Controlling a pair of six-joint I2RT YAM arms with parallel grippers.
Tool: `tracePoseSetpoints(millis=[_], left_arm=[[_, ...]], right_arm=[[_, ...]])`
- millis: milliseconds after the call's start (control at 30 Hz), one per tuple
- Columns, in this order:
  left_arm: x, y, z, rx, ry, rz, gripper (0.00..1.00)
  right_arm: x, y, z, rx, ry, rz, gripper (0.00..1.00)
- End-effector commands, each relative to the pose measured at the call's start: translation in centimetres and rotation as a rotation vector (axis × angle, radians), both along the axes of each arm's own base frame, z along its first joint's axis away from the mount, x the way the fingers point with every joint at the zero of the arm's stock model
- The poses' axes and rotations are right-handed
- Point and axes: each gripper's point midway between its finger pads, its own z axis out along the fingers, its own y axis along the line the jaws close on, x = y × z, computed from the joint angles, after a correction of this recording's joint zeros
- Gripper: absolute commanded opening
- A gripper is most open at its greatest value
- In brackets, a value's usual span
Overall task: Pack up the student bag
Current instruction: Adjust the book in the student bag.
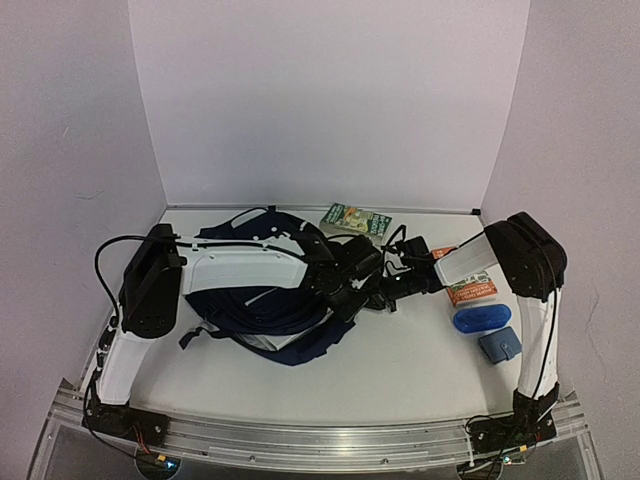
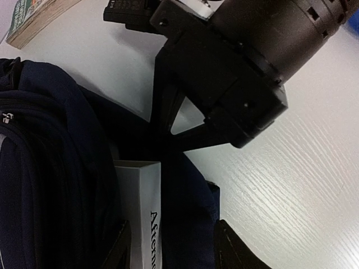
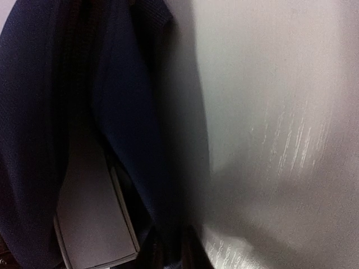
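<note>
The student bag (image 1: 262, 305), navy blue, lies at centre-left under my left arm. My left gripper (image 1: 343, 288) is at the bag's right edge. In the left wrist view its fingers (image 2: 229, 247) straddle a white book (image 2: 140, 210) and a fold of the student bag (image 2: 185, 218), open around both. The white book sits inside the student bag's opening. My right gripper (image 1: 385, 285) meets the bag from the right. In the right wrist view its jaws are nearly together on a dark fold of the student bag (image 3: 134, 112), with the white book (image 3: 92, 218) beside them.
A green-covered book (image 1: 355, 220) lies at the back of the table. On the right lie an orange packet (image 1: 470, 290), a blue oblong case (image 1: 482, 318) and a small blue pouch (image 1: 498, 345). The right gripper's black body (image 2: 241, 67) is close in front of the left wrist camera.
</note>
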Motion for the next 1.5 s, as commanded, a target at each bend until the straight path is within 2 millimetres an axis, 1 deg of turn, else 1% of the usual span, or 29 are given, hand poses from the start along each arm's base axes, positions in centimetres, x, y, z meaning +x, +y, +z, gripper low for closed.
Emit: tracePoseSetpoints(millis=[0, 100, 167, 333, 467, 567, 667, 700, 833, 900, 1067, 1233, 1300, 1333, 1367, 1433, 1467], left_arm=[[3.0, 5.7, 0.9, 0.110, -0.041, 0.145, 0.52], [3.6, 6.9, 0.9, 0.130, -0.059, 0.168, 0.58], [3.8, 7.4, 1.0, 0.140, -0.070, 0.181, 0.58], [4.7, 9.0, 0.3, 0.218, -0.102, 0.227, 0.51], [5.6, 10.7, -0.6, 0.257, -0.090, 0.272, 0.49], [6.2, 12.2, 0.3, 0.279, -0.122, 0.306, 0.44], [6.1, 13.2, 1.3, 0.285, -0.140, 0.317, 0.39], [6.0, 13.7, 1.4, 0.301, -0.142, 0.320, 0.38], [5.8, 16.3, 1.3, 0.364, -0.145, 0.343, 0.35], [5.6, 17.4, 0.9, 0.363, -0.124, 0.361, 0.35], [5.1, 19.3, 0.2, 0.403, -0.120, 0.384, 0.34], [4.9, 19.7, -0.1, 0.411, -0.116, 0.387, 0.34], [5.0, 20.1, 0.0, 0.418, -0.123, 0.399, 0.35], [4.9, 20.0, 0.1, 0.403, -0.116, 0.396, 0.36], [4.7, 19.5, 0.1, 0.372, -0.095, 0.379, 0.37], [3.2, 17.2, -0.2, 0.241, 0.004, 0.301, 0.41], [2.2, 15.9, 0.1, 0.164, 0.056, 0.255, 0.42]], right_arm=[[-0.8, 0.2, 0.4, 0.025, 0.012, 0.016, 0.00], [-1.2, 0.1, 1.6, 0.038, -0.013, 0.029, 0.00], [-1.4, 0.0, 2.0, 0.041, -0.021, 0.029, 0.00], [-2.3, -0.6, 2.4, 0.033, -0.030, 0.028, 0.00], [-2.7, -0.9, 2.6, 0.026, -0.042, 0.029, 0.00], [-2.9, -1.6, 2.1, -0.013, -0.055, 0.013, 0.00], [-3.1, -2.3, 1.0, -0.075, -0.057, 0.010, 0.00], [-3.0, -2.5, 0.7, -0.093, -0.061, 0.011, 0.00], [-3.3, -3.1, 0.4, -0.129, -0.071, 0.017, 0.00], [-3.6, -3.3, 0.4, -0.149, -0.079, 0.035, 0.00], [-4.3, -3.6, 0.7, -0.154, -0.089, 0.059, 0.00], [-4.8, -3.4, 1.5, -0.128, -0.099, 0.082, 0.00], [-5.0, -3.7, 1.5, -0.140, -0.110, 0.084, 0.00], [-5.2, -3.8, 1.3, -0.143, -0.107, 0.087, 0.00], [-5.4, -3.8, 1.2, -0.142, -0.102, 0.091, 0.00], [-5.5, -3.5, 1.6, -0.122, -0.098, 0.103, 0.00], [-5.6, -3.2, 1.8, -0.106, -0.095, 0.114, 0.00]])
